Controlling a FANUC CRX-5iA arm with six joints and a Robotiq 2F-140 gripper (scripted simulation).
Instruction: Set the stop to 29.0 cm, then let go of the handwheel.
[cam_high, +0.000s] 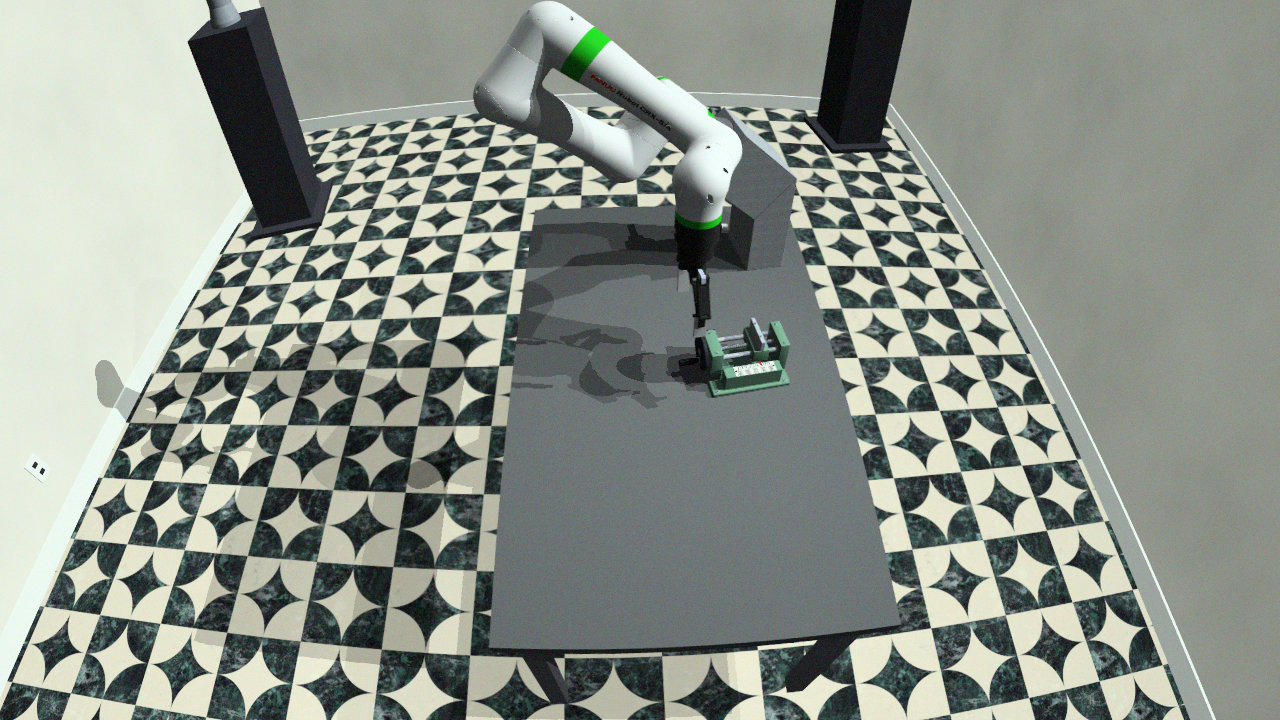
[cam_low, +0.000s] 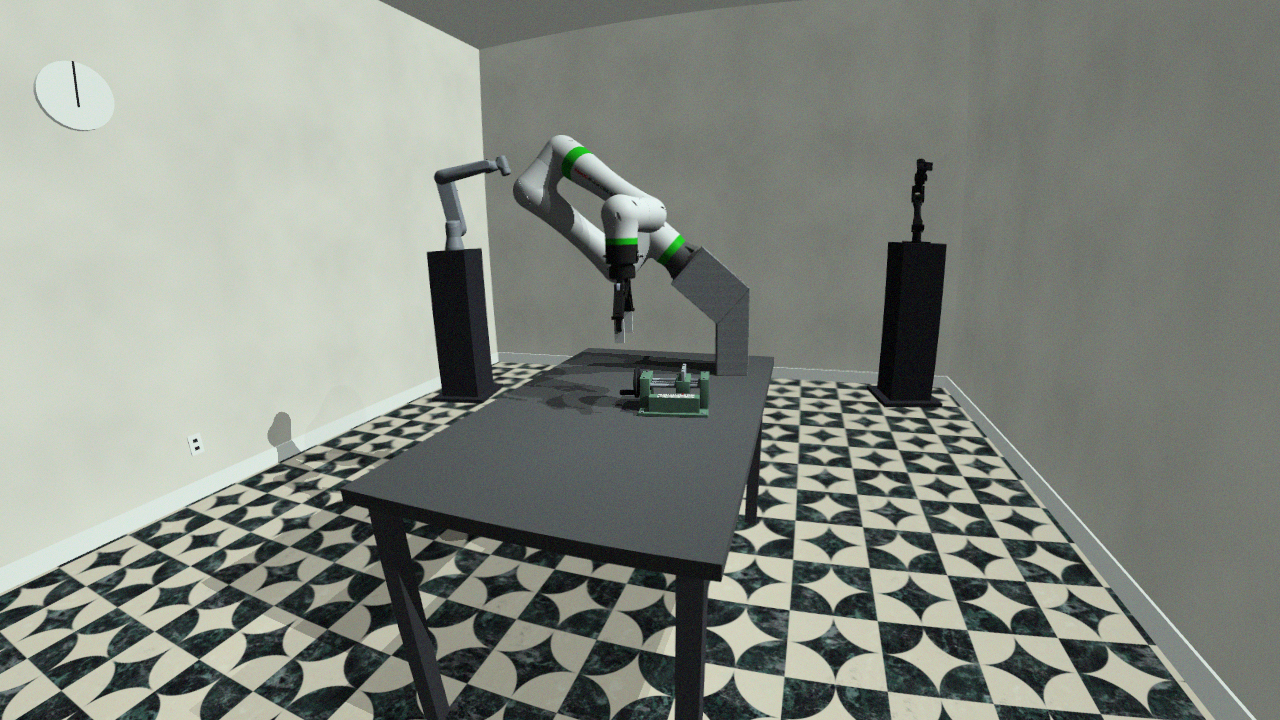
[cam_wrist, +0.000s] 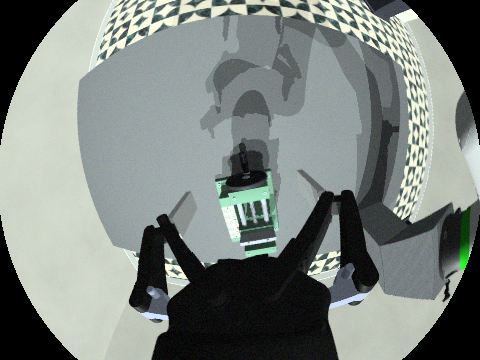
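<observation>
The green stop device stands on the table. Its black handwheel is on the end facing left in the top and exterior views, with a crank handle sticking out. The stop sits on the rods, nearer the end away from the wheel. The white scale is too small to read. My gripper is open and empty, pointing down above the handwheel, not touching it.
The grey table carries the device. The arm's grey pedestal stands at the table's back right. Two dark columns stand on the floor beyond the table, bearing small arms.
</observation>
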